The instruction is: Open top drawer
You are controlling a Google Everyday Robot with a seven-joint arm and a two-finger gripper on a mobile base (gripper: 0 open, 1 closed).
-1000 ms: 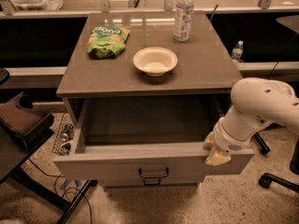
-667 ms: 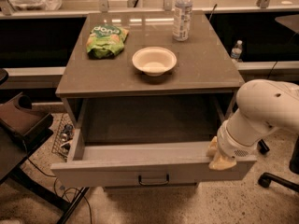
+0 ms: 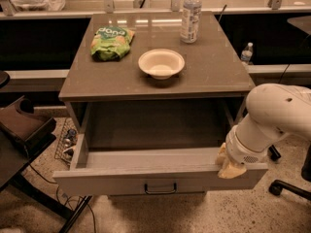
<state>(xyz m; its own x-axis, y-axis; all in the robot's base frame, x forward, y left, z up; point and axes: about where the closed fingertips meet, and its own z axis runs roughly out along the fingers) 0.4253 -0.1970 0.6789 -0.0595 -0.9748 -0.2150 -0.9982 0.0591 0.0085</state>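
Note:
The top drawer [image 3: 112, 181] of the grey cabinet stands pulled far out toward me. Its pale-grey inside is plain and holds nothing that I can see. Its small dark pull handle [image 3: 160, 189] sits low on the middle of the front. My gripper [image 3: 228, 166], on the end of the white arm [image 3: 277, 118], rests on the top edge of the drawer front near its right end. The narrower drawers below are hidden under the pulled-out front.
On the cabinet top [image 3: 214, 69] stand a white bowl [image 3: 161, 63], a green snack bag [image 3: 112, 41] and a water bottle [image 3: 191, 14]. A dark chair [image 3: 22, 130] is at the left, a chair base [image 3: 286, 186] at the right, and a wire basket [image 3: 68, 141] on the floor.
The drawer has slid further out toward me, and my gripper has moved with its front edge. The lower drawer front, visible earlier, is now covered.

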